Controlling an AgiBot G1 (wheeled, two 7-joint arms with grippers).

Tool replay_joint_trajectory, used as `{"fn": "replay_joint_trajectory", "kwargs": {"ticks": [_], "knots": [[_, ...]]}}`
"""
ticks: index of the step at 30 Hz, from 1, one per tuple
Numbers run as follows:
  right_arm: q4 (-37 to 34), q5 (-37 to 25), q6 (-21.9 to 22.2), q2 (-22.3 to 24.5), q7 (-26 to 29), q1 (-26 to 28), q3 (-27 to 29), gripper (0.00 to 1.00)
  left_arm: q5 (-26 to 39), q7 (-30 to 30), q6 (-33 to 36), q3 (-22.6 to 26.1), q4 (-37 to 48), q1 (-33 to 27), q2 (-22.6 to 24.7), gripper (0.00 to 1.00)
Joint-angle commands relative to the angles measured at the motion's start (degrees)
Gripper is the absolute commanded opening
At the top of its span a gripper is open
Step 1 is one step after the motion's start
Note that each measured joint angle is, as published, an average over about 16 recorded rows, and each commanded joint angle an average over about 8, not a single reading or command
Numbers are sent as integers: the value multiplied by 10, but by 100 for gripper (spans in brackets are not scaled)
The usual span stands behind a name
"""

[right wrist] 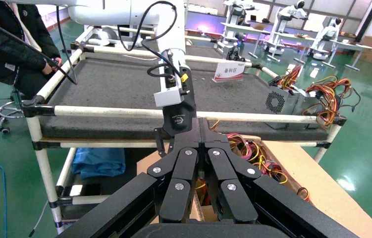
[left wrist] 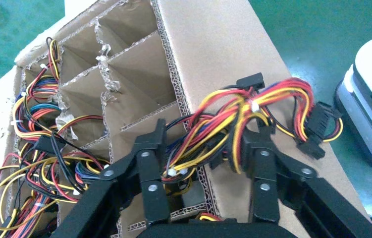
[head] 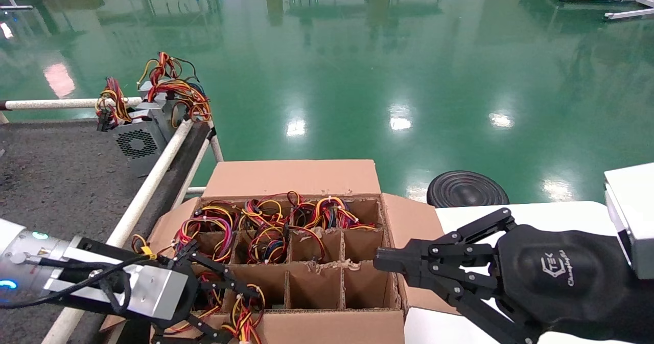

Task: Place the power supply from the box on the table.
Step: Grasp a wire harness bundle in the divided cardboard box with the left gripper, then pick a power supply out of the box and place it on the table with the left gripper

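Reaching down into the near-left corner of the big brown corrugated cardboard box (head: 301, 262), the left gripper (head: 225, 288) is the one doing the work here, so I'm using that box as the reference for everything. In the left wrist view its black fingers (left wrist: 146, 171) stand spread wide on either side of a red, yellow and orange wire bundle (left wrist: 243, 114) with black plugs, and the wires run across the gap between them. I honestly can't tell if the pads are touching the wires or just framing them.

I'd guess the small silver-grey metal power supply sits down in that corner cell under the wires, but its body is hidden, so I can't say how its long axis lies. Going by the divider cells, it probably stands on end and has to come straight up out of the box.

The right gripper (head: 380, 262) hangs at the box's right wall, fingers pressed together with nothing between them, clearly farther from that corner than the left one.

Farther in, the back cells of the box are stuffed with more coloured wires (head: 271, 221).

Beyond the box's left flap is the dark grey rough table (head: 61, 180) with white tubular rails, and two grey units, one showing a round fan grille (head: 140, 134), sit at its far corner. So the lift goes up, then away to the left.
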Motion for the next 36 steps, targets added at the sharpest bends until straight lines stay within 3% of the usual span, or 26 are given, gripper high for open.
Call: {"fn": "replay_joint_trajectory", "kwargs": {"ticks": [1, 24, 36], "knots": [[0, 0, 0, 0, 0, 0, 0, 0, -3, 2, 1, 1, 2, 0, 0, 0], [0, 0, 0, 0, 0, 0, 0, 0, -28, 9, 7, -2, 20, -2, -10, 0], [0, 0, 0, 0, 0, 0, 0, 0, -52, 16, 8, -27, 20, -13, -23, 0]]}}
